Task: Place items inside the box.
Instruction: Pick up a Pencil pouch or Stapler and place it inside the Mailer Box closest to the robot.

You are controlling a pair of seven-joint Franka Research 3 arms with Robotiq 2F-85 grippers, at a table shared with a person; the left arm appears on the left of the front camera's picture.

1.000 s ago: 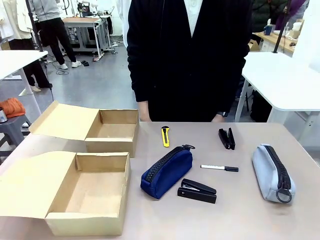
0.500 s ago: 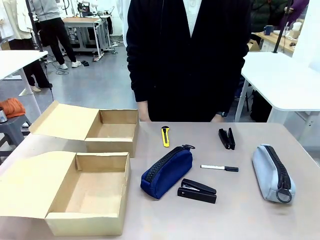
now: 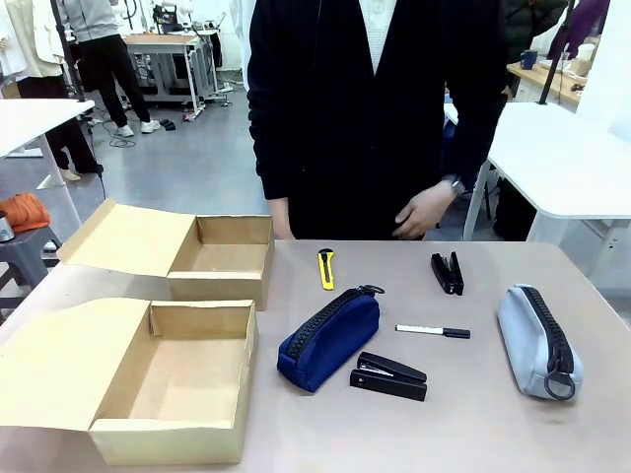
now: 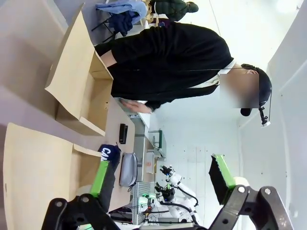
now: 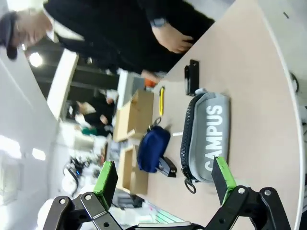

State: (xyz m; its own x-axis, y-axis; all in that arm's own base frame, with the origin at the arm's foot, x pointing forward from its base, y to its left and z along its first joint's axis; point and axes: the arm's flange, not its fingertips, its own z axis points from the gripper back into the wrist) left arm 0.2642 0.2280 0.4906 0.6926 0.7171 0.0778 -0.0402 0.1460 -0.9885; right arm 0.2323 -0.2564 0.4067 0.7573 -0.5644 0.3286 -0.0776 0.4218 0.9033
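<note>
Person's hand (image 3: 424,209) held before the torso, fingers curled, above the surface (image 3: 473,424). Navy pouch (image 3: 328,338), grey pouch (image 3: 537,340), knife (image 3: 325,268), staplers (image 3: 388,376) and marker (image 3: 432,331) lie right of the open boxes (image 3: 173,441). Left claw (image 4: 160,172), right claw (image 5: 164,176): wide apart, empty.

The grey zip pouch (image 5: 211,139) has the word CAMPUS in big white letters on its side. The navy blue zip pouch (image 4: 111,152) has white letters too, but they are partly hidden.

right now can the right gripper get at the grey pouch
Probably yes: the grey zip pouch lies ahead of the open right gripper with nothing on it, and the person's hand is off the table.
</note>
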